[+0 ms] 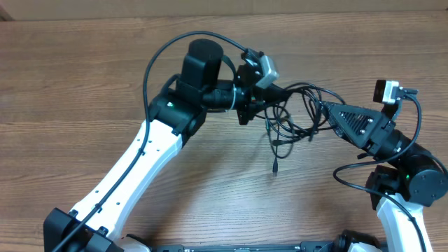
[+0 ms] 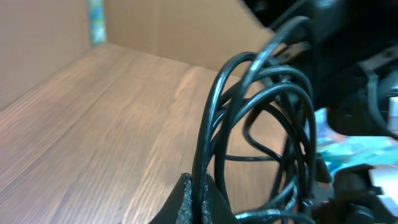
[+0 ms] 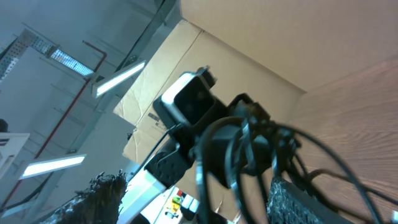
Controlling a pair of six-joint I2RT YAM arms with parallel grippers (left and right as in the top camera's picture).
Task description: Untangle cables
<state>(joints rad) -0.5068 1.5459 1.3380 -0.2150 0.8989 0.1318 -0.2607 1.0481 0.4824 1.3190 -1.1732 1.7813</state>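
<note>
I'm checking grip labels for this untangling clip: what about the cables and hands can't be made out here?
1. Left wrist view: the left hand clamps the cables, but blur and the bottom edge stop any count of cords held.
2. Overhead: its fingertips are hidden under its wrist camera.
3. Right wrist view: the right hand is cropped by the bottom edge; contact with cables unclear.
4. Overhead: the plug is too small to identify.

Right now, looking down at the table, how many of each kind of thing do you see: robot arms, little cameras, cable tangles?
Robot arms: 2, the left arm and the right arm
Cameras: 2, the left wrist camera and the right wrist camera
Cable tangles: 1, the tangle of thin black cables; its cord count is unclear
Total: 5
</note>
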